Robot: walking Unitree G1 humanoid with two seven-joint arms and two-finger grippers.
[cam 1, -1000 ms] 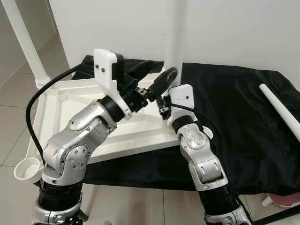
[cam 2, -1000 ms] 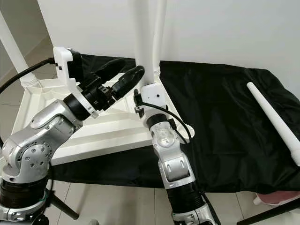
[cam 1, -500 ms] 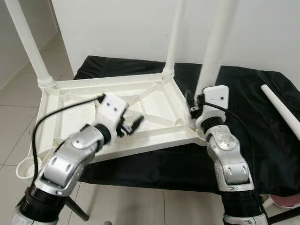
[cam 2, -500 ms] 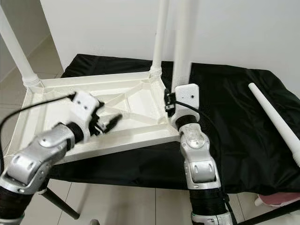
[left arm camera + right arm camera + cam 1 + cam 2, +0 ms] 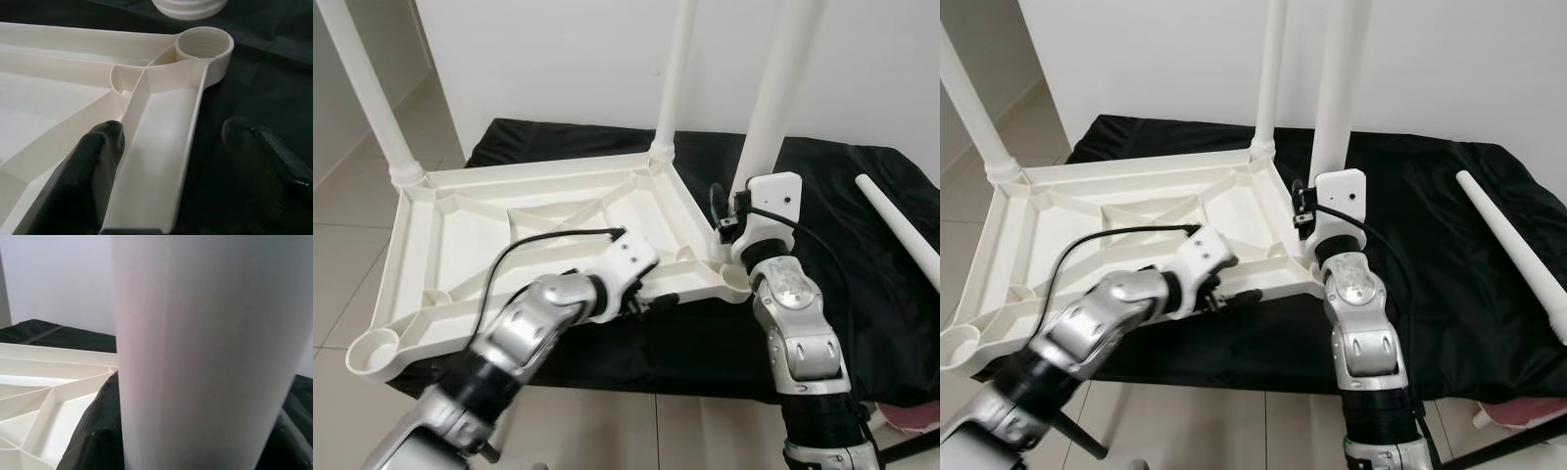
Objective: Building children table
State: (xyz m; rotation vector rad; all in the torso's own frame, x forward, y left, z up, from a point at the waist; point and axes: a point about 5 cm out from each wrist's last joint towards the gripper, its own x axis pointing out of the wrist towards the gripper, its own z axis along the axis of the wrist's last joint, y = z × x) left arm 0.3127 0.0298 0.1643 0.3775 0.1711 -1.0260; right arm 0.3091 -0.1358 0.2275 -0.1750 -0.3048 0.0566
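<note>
A: Table top (image 5: 509,235), white plastic, lies upside down on a black cloth (image 5: 842,235), ribs facing up. Front-left corner hangs off the cloth over the tiled floor (image 5: 342,196).

B: Legs?

A: Two legs already upright in corner sockets: back-left leg (image 5: 367,88) and back-right leg (image 5: 674,78). Front-left socket (image 5: 374,350) is bare. A spare leg (image 5: 901,230) lies loose on the cloth, far right, well apart from the top.

B: Right gripper?

A: Right gripper (image 5: 1317,211) is clamped on a third leg (image 5: 773,93), holding it upright at the front-right corner of the top. In the right wrist view the leg (image 5: 205,352) sits between the two black fingers (image 5: 100,431), touching both. Can't tell whether its lower end is seated in the socket, since the wrist hides it.

B: Left gripper?

A: Left gripper (image 5: 658,299) is low at the front rim, near the front-right corner. In the left wrist view its fingers (image 5: 93,166) are spread wide, straddling the rim: one inside the top on the ribbed side, the other outside over the cloth. Neither is pinching the rim, as far as I can see. A threaded socket (image 5: 204,46) shows just ahead of the fingertips.

B: Anything else?

A: White wall (image 5: 558,59) behind. Black cable (image 5: 538,245) runs along the left forearm.
</note>
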